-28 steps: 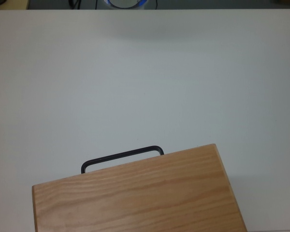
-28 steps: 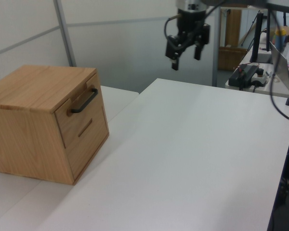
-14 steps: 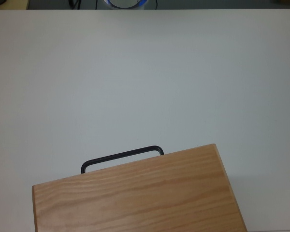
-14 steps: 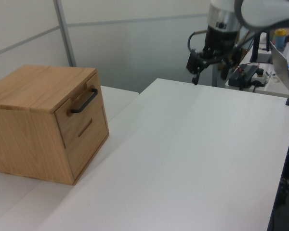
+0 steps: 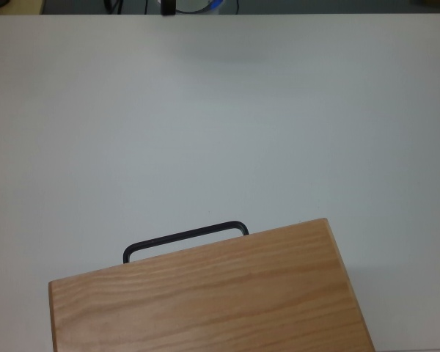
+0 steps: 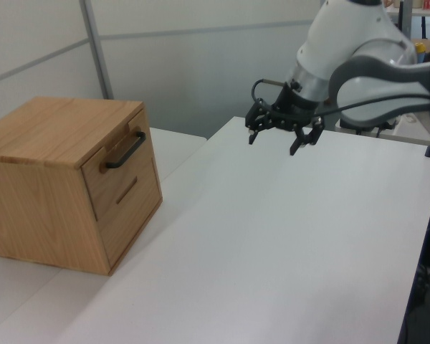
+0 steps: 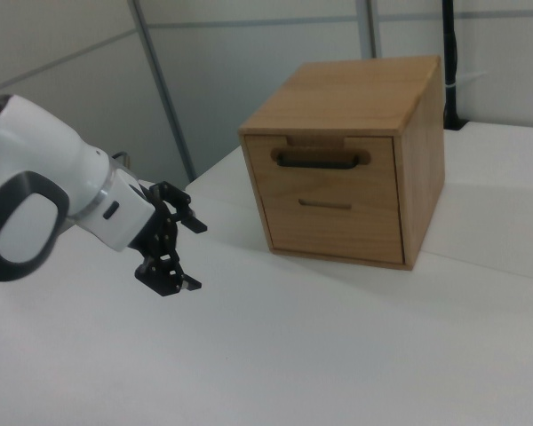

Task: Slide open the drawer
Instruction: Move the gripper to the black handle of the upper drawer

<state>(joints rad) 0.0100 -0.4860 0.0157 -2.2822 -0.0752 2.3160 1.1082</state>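
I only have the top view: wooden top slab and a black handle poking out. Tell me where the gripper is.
Observer: The gripper is above the white table, well apart from the cabinet, fingers spread open and pointing toward it.
Operator: Report the drawer's state.
Observer: The drawer sits flush in the cabinet's front face, fully closed.
Operator: Describe the front below the handle.
Observer: Under the black bar handle there is a lower panel with a thin slot.
Operator: Say how the gripper height compares with the handle.
Observer: It hangs high over the table, above the handle.
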